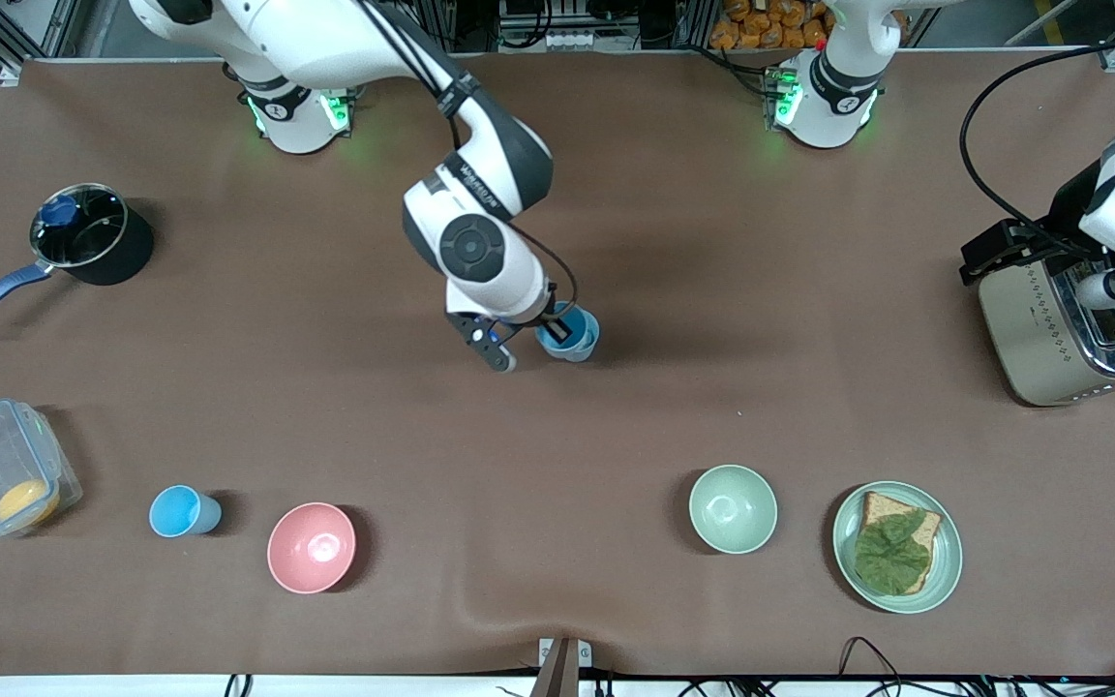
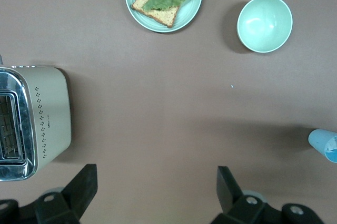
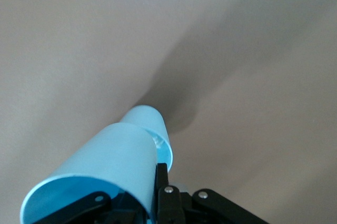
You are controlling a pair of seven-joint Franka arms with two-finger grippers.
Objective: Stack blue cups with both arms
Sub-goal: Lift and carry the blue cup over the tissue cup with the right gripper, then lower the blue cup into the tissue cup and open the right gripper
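Mid-table, blue cup (image 1: 569, 334) between right gripper (image 1: 526, 347) jaws

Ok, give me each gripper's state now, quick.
Left gripper: jaws open, empty, over bare table beside the toaster.
Right gripper: jaws shut on the blue cup.

A brown table (image 1: 674, 290) carries everything. Toward the right arm's end stand a black pot (image 1: 93, 237) with a blue handle, a clear box (image 1: 1, 469), a sky-blue cup (image 1: 182, 511) and a pink bowl (image 1: 312, 547). Near the middle are two blue cups (image 1: 572, 337), one held above the table. Toward the left arm's end sit a green bowl (image 1: 733, 508), a green plate (image 1: 945, 561) of toast with a leaf, and a toaster (image 1: 1051, 334).
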